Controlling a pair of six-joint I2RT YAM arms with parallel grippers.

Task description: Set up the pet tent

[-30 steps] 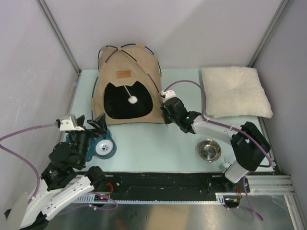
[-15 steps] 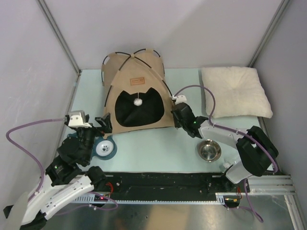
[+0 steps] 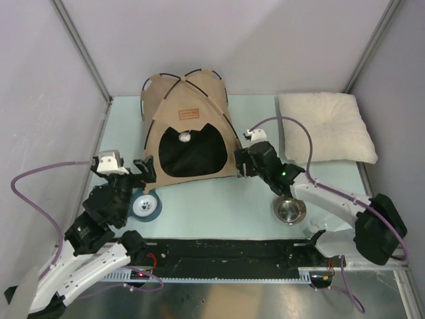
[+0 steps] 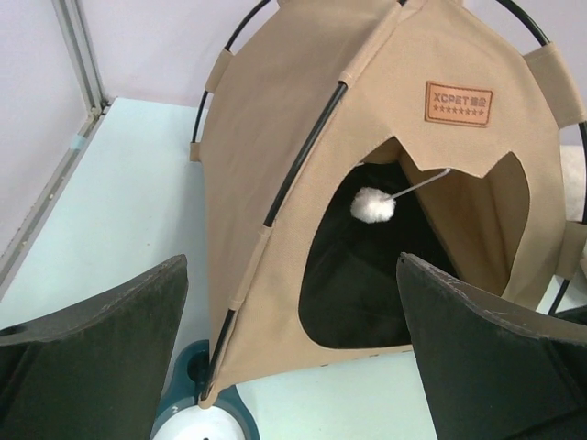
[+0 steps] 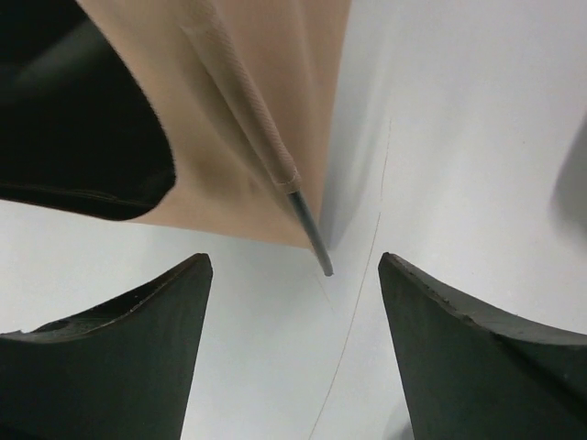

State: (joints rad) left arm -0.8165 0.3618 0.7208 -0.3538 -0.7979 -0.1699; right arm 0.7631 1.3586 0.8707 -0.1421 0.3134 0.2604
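The pet tent (image 3: 189,133) stands upright at the back middle of the pale counter (image 3: 219,199). Its tan panels are stretched over thin black poles (image 4: 303,156) that cross at its peak, and its dark doorway faces the arms. A brown label patch (image 4: 458,103) sits above the doorway, and a white pompom (image 4: 372,205) hangs on a cord at the top of the opening.

The left claw (image 3: 144,167) is just in front of the tent's front-left corner with its fingers (image 4: 101,348) wide apart and nothing between them. A blue-rimmed white pet dish (image 3: 145,205) with a paw print lies just before that same corner, partly under the claw.

The right claw (image 3: 240,163) is at the tent's front-right corner, also spread open. In its wrist view the fabric corner and the bare end of a pole (image 5: 316,247) sit in the gap between the fingers (image 5: 119,348) without touching either one. The pole end seems to rest on the counter, though the view is too close to be sure.

A cream pillow (image 3: 325,126) lies to the right of the tent. A steel bowl (image 3: 289,209) sits in front of the tent and to its right, next to the right arm.
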